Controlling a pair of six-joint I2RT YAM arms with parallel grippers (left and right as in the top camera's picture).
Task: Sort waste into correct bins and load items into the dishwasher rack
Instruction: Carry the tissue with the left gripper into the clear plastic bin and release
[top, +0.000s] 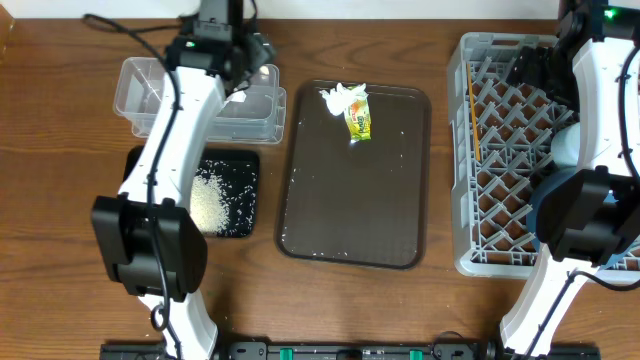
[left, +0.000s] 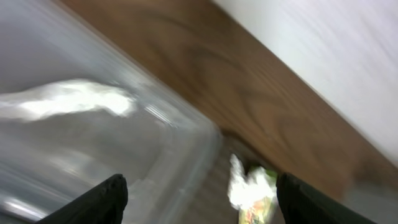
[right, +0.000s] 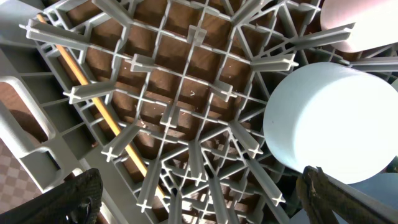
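The left tool (left: 200, 190) hung over the far right corner of the clear tub (top: 150, 90), which sat toward the far-left corner of the worktop (top: 60, 150); its jaws stood wide apart with nothing between them. A blurred white wad (left: 68, 102), probably tissue, lay inside the tub. The step in hand looked like moving dry waste into that tub. The crumpled tissue (top: 340, 97) and the yellow-green wrapper (top: 358, 122) lay touching each other at the far end of the brown serving tray (top: 400, 250), mid-worktop and just beside the tub. To do it well, the left tool should have lifted clear of the tub wall before swinging right; it should have come down over the tissue alone, jaws across its bulk, so the wrapper was not dragged along; a soft wad calls for a full close low against the tray floor. The rice (top: 208, 200) sat heaped in the black tray (top: 240, 160) near the left edge, so neither piece belonged there by my reading. The right tool (right: 199, 193) was likewise spread and empty above the dishwasher rack (top: 470, 255) at the right edge; the stick (right: 93, 106) lay along the rack's lattice, with the light-blue bowl (right: 336, 124) and the pink cup (right: 354, 25) beside it; that arm was best kept over the rack, out of the left arm's way.
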